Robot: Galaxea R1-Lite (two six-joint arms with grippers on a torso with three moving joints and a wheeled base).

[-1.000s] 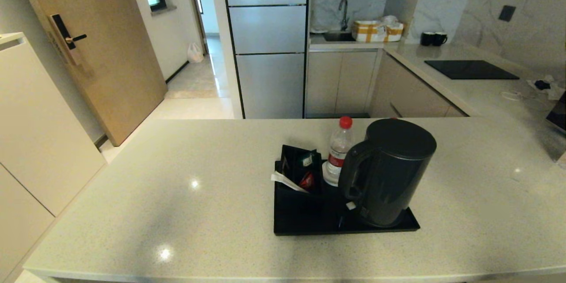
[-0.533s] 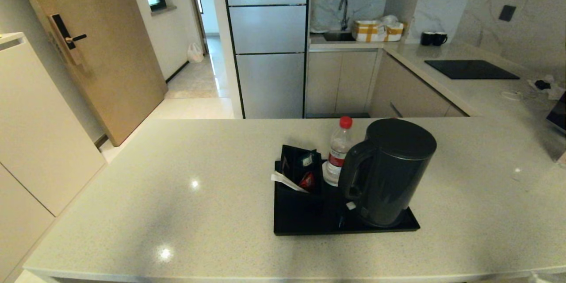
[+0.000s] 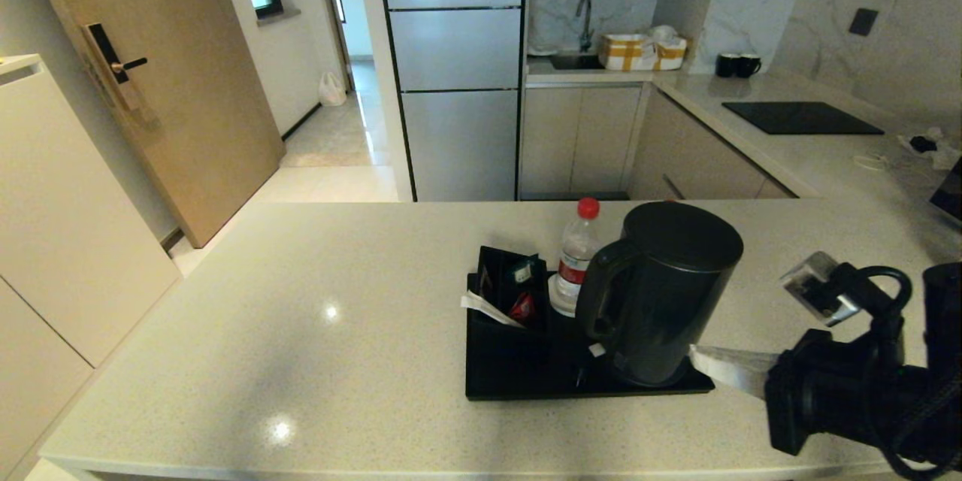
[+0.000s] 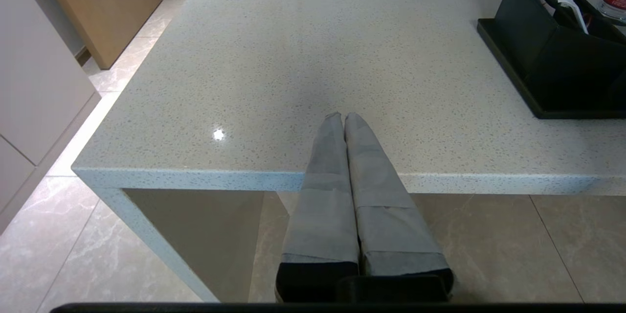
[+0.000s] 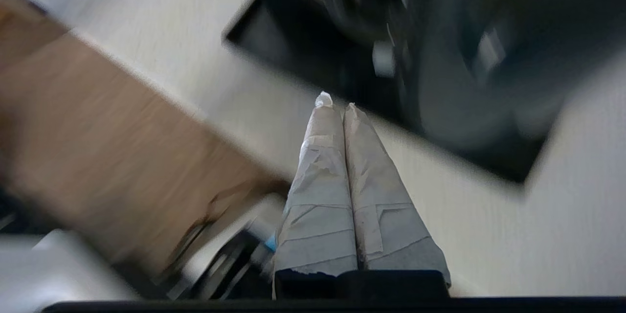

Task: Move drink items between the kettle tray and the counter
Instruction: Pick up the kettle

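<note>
A tall dark grey kettle (image 3: 661, 289) stands on the right part of the flat black kettle tray (image 3: 526, 379), its loop handle turned left. Behind it on the tray is a clear water bottle (image 3: 577, 255) with a red cap. The beige speckled counter (image 3: 301, 331) carries the tray. My right gripper (image 3: 695, 355) has come in from the lower right, shut and empty, its tips close to the kettle's lower right side; the right wrist view shows the right gripper (image 5: 337, 102) near the blurred kettle (image 5: 489, 68). My left gripper (image 4: 341, 116) is shut, low at the counter's near edge, left of the tray (image 4: 508, 78).
A black box of sachets (image 3: 511, 293) fills the tray's left part. Farther back are a black cooktop panel (image 3: 800, 118), two dark mugs (image 3: 736, 65), a sink with a yellow-taped box (image 3: 639, 51) and a fridge (image 3: 455, 68).
The right arm has swung into the head view from the lower right and now reaches toward the kettle's base. Kettle, bottle and tray have not moved.
</note>
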